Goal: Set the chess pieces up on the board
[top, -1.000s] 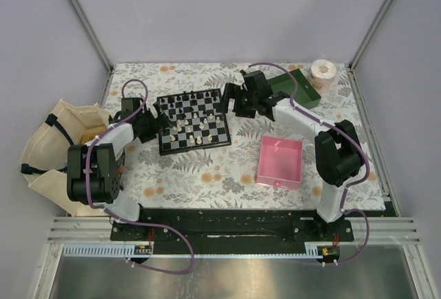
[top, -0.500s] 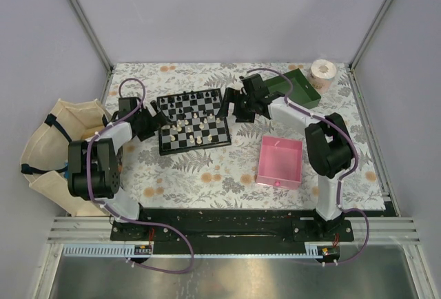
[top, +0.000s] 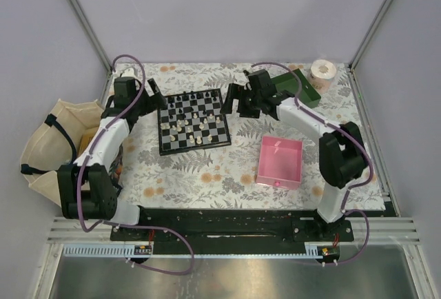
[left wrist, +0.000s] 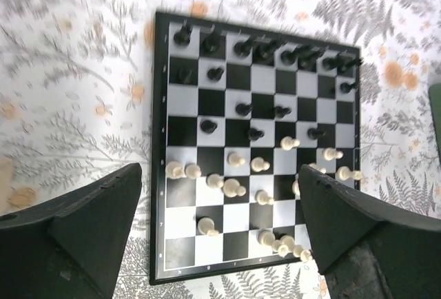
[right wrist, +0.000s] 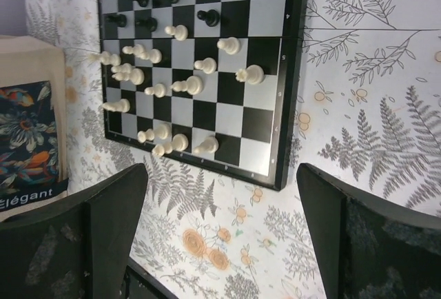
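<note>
- Top external view: one board [top: 193,121] lies flat on the counter [top: 207,168] between the two arms. Around it are one pink tray [top: 279,161], one green tray [top: 298,87], one paper towel roll [top: 322,71] and one cloth bag [top: 45,154]. The chess pieces [top: 198,136] appear to stand on the chequers, dark ones toward the far edge and pale ones toward the near edge. The left pincer [top: 153,98] hangs at the board's far-left corner, and the right pincer [top: 233,100] is just beside its far-right corner. Whether any piece lies in a tray cannot be told.
- Left wrist view: the left pincer [left wrist: 219,171] is spread wide and grips nothing. There are about sixteen black pieces [left wrist: 242,109]. Roughly eight are ranged along the far rank, so that row looks close to done. The other eight are strewn over several ranks instead of one. About sixteen white pieces [left wrist: 236,158] stand scattered or clumped, a few of them partly behind a finger.
- Right wrist view: the right pincer [right wrist: 220,168] likewise gapes wide and is empty. About sixteen white pieces and seven black ones are in frame, with the other black ones cut off at the edge. No white rank is formed. By this showing, the black pawns and the whole white side are yet to be ordered.
</note>
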### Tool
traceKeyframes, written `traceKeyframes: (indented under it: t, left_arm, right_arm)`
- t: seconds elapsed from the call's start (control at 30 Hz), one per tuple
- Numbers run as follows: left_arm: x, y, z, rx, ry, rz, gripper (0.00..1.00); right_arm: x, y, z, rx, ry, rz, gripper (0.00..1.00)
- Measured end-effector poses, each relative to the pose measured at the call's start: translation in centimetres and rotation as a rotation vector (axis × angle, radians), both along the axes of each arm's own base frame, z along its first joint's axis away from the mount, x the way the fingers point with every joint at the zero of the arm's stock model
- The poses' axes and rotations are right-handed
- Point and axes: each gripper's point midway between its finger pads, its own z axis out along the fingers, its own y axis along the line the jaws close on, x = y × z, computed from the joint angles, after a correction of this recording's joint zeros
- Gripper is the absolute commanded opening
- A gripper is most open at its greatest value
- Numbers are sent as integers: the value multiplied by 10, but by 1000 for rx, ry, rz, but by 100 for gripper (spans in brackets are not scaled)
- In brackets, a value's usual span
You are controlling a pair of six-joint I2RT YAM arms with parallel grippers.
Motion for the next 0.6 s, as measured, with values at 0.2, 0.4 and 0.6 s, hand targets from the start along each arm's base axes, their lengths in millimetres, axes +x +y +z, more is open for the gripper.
traceKeyframes:
  t: [0.2,0.4,0.6]
  left_arm:
    - [6,-11,82,158,-204,-5,99]
    - [19,28,93,174,-177,132,99]
    - [31,39,55,139,-2,115,99]
  right_arm:
    - [-21,-27,73,36,-180,-45,100]
    - [-52,-71,140,160,-359,-156,100]
    - [-53,-106,138,77,-336,-256,97]
